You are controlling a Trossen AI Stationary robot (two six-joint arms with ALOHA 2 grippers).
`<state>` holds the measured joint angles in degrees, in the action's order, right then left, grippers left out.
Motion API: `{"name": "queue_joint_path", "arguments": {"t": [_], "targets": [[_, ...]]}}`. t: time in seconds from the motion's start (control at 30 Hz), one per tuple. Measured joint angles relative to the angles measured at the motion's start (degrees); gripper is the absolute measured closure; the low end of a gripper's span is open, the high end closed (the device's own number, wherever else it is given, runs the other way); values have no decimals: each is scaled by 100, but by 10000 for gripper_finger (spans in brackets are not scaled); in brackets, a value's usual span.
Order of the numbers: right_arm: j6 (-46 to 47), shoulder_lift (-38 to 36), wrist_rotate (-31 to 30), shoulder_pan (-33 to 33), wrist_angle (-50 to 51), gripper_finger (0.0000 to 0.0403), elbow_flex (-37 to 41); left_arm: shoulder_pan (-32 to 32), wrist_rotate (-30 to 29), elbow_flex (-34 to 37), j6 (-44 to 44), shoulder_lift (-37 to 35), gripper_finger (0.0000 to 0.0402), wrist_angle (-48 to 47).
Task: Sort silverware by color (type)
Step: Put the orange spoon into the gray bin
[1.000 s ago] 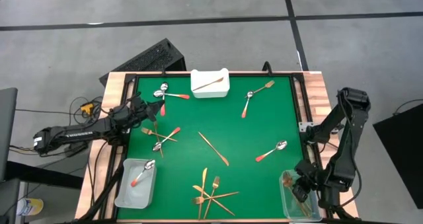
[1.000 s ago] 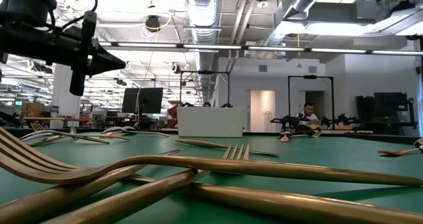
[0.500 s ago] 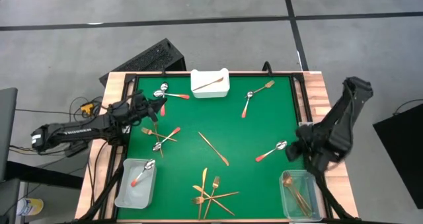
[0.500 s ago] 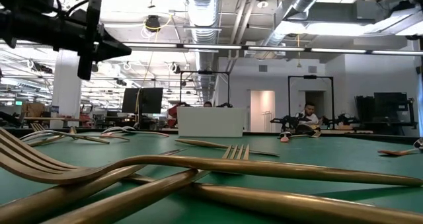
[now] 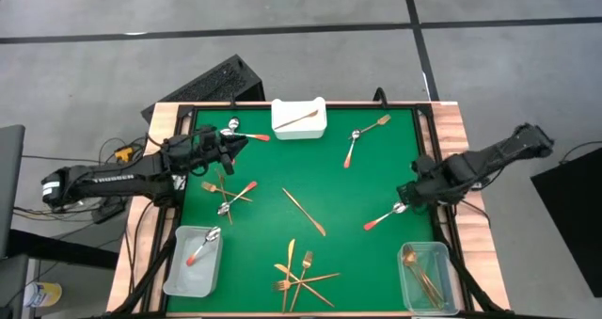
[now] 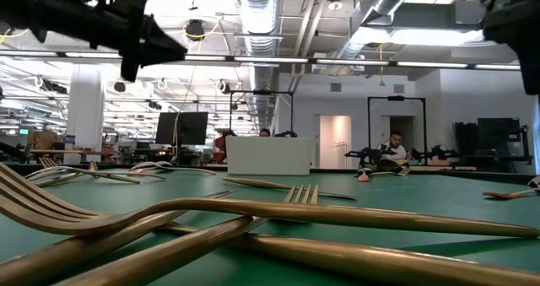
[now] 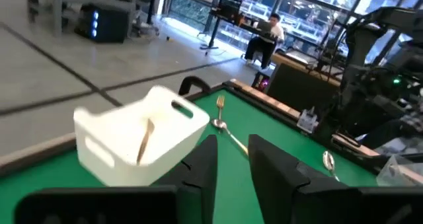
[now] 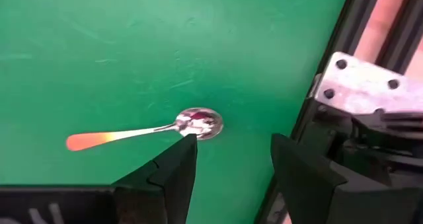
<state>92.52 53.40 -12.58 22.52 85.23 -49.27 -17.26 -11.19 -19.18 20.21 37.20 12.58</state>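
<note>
- The right arm has been swinging away from the clear bin point(image 5: 428, 274) at the near right corner, where gold pieces are now lying, and its right claw point(image 5: 411, 192) is now hanging over the red-handled spoon point(image 5: 386, 215) on the right side of the green mat point(image 5: 339, 183).
- The left arm has been reaching farther in, and its left claw point(image 5: 229, 142) is now sitting near the spoon point(image 5: 241, 135) just beside the white tray point(image 5: 299, 118).
- The right claw is standing partly open and holding nothing, with the spoon's shiny bowl point(image 8: 200, 121) lying near one finger point(image 8: 173, 166).
- The left claw is holding nothing, and its fingers point(image 7: 201, 161) are showing a gap between them, so it is looking partly open.
- I am thinking the right claw is lined up on the round bowl and not on the thin handle, so the spoon could be slipping out or spinning away when the fingers are closing.
- The spoon is lying close to the black edge rail point(image 8: 327, 55), so a claw coming down there could be bumping the rail.
- The spoon is lying flat on the mat, so the fingers could be scraping the mat and missing it.
- On the left, a pile of crossed pieces point(image 5: 229, 195) is sitting near the arm, and a low sweep could be knocking them around.
- The rest of the silverware is spread over the mat, with a gold bunch point(image 5: 299, 274) at the near edge and one spoon in the left bin point(image 5: 193, 260).
</note>
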Motion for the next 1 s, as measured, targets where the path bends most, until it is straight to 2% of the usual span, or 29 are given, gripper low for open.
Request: {"name": "queue_joint_path", "arguments": {"t": [0.17,0.27,0.47,0.57,0.77,1.0], "targets": [[-1165,135,457,-887,-242,188,382,0,91,-375,-349,179,291,-26],[-1737,169,779,-1279,-908,190,592,0,263,-492,-354,251,279,-22],[-1965,427,1019,-1908,-1023,194,589,0,742,-516,-158,305,276,-192],[-1981,666,1242,-2035,-1037,197,586,0,849,-514,-8,307,276,-367],[-2505,1378,1293,-2167,-1071,204,609,94,847,-514,-9,307,277,-521],[-3291,2110,1731,-2351,-1663,206,930,116,854,-514,-13,304,277,-736]]}}
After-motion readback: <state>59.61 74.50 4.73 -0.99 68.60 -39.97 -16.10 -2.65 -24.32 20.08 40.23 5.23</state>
